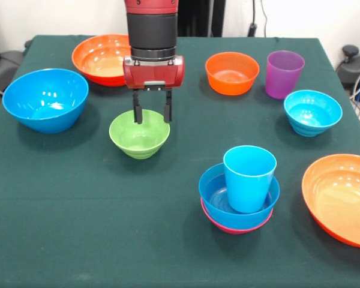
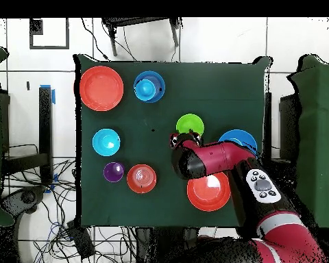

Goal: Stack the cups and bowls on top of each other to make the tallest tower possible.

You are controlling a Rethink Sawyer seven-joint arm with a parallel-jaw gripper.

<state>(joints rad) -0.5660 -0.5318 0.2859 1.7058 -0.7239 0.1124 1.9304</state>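
Gripper (image 1: 151, 114) hung open over green bowl's (image 1: 139, 135) far rim, fingers apart, blue cup (image 1: 248, 178) stood in blue bowl (image 1: 215, 195) on pink bowl (image 1: 228, 228), purple cup (image 1: 283, 73) well apart

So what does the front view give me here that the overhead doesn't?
Front only: the gripper fingers are open, hanging over the green bowl's far rim, and a pink bowl peeks out under the tower's blue bowl.
Overhead only: the arm crossing the table and partly hiding two bowls.
Both: the light blue cup standing in the tower, the purple cup apart.
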